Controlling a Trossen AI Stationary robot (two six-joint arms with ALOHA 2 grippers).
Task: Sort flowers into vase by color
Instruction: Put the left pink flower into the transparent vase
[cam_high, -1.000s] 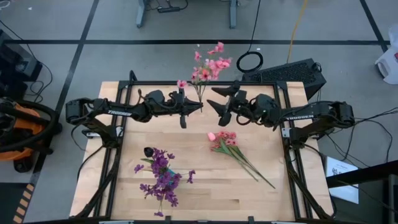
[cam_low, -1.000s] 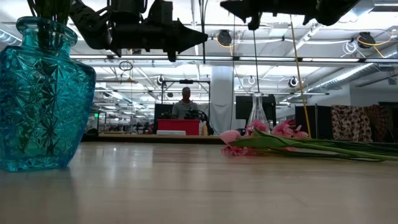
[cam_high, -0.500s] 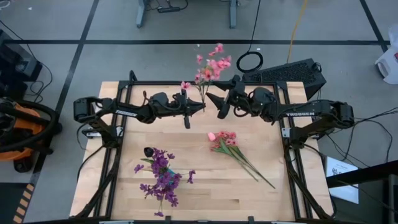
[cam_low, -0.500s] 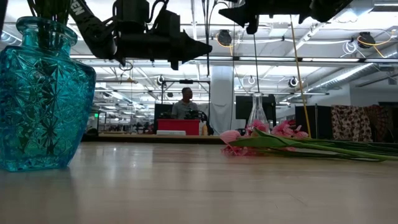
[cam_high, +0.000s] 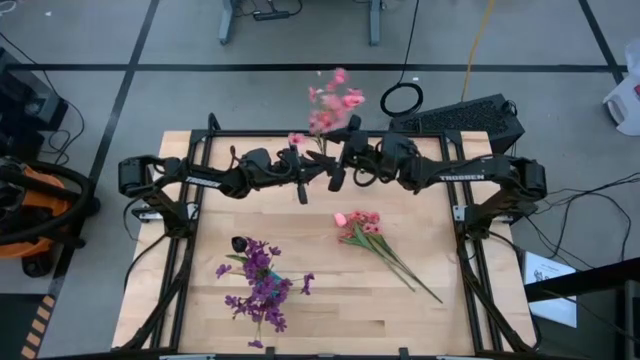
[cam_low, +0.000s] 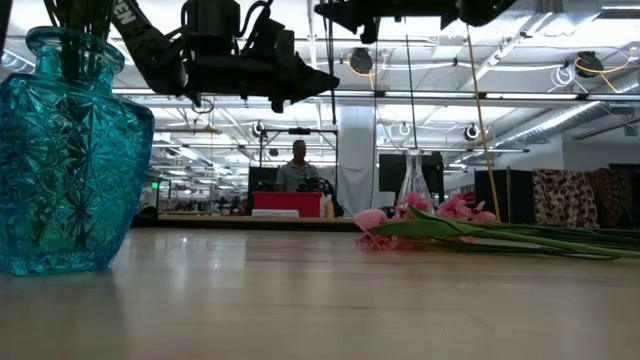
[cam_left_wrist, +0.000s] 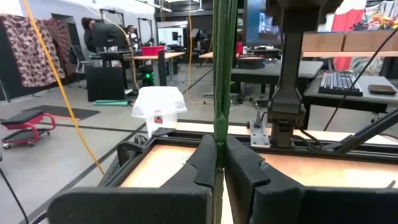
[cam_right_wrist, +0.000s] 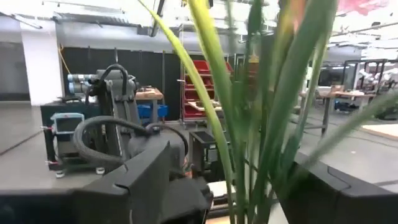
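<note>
Landmark: the clear vase (cam_low: 413, 180) at the far edge of the worktop (cam_high: 320, 300), empty.
Left pincer (cam_high: 300, 172): high above the worktop, clenched on a thin green stem (cam_left_wrist: 219, 81) that stands upright between its fingers, a spray of pink blossoms (cam_high: 295, 138) on top.
Right pincer (cam_high: 337, 165): also high above the worktop, jaws spread wide, green stems and leaves (cam_right_wrist: 249, 124) between them, nothing squeezed.
Loose pink sprays (cam_high: 372, 235): flat on the worktop, nearer the front than the vase.
Purple flowers (cam_high: 260, 285): already in the teal vase (cam_low: 68, 150), well apart toward the front left.
Handling: looks feather-light, wiry stem, soft petals that crush easily.
Where to grip: mid-stem, below the blossoms; a thin stem could twist or slip in a loose pinch.
</note>
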